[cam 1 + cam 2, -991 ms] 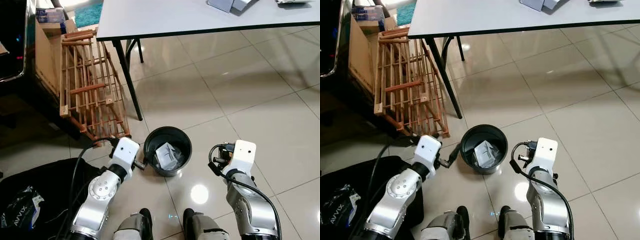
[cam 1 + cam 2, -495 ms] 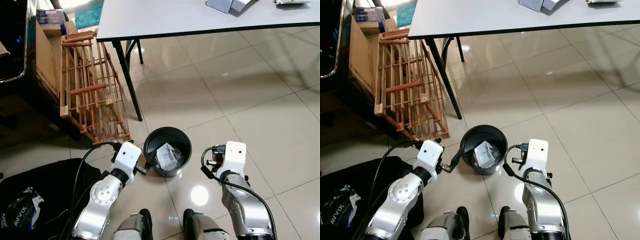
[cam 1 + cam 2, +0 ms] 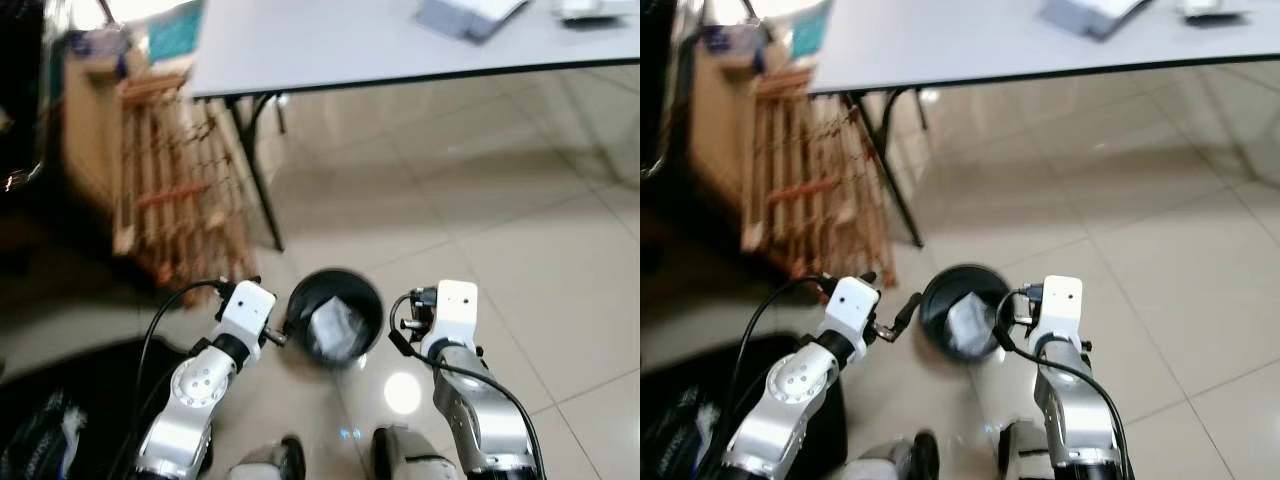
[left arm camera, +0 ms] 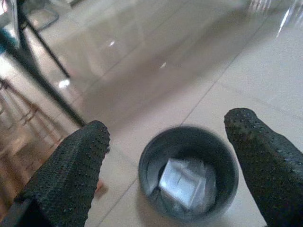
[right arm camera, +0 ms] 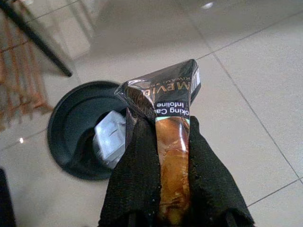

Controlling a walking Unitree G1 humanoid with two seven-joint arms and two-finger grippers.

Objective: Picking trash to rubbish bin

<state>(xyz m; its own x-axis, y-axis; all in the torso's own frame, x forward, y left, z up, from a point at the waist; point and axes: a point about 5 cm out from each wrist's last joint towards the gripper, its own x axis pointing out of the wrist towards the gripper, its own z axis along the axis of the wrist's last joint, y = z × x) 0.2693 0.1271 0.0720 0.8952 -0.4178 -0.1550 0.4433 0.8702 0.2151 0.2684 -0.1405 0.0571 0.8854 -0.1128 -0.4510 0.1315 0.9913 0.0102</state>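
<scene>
A black round rubbish bin (image 3: 374,298) stands on the tiled floor just in front of me, with a small white box and clear plastic lying inside it. My right gripper (image 5: 163,128) is shut on a dark cigarette pack with white print. It holds the pack just beside the bin's (image 5: 71,118) right rim, above the floor. The right wrist (image 3: 455,305) sits close to that side of the bin. My left gripper (image 4: 165,125) hangs open at the bin's (image 4: 154,158) left side, nothing between its fingers (image 4: 71,175).
A grey table (image 3: 380,45) with black legs (image 3: 258,180) stands beyond the bin, with boxes (image 3: 465,15) on top. A wooden slatted rack (image 3: 165,190) leans at the left. A black bag (image 3: 60,400) lies on the floor at my lower left. Open tiles spread to the right.
The view has shifted and gone blurry, so the camera moved. My right arm has come leftwards, closer to the bin. The left gripper stays at the bin's left rim.
</scene>
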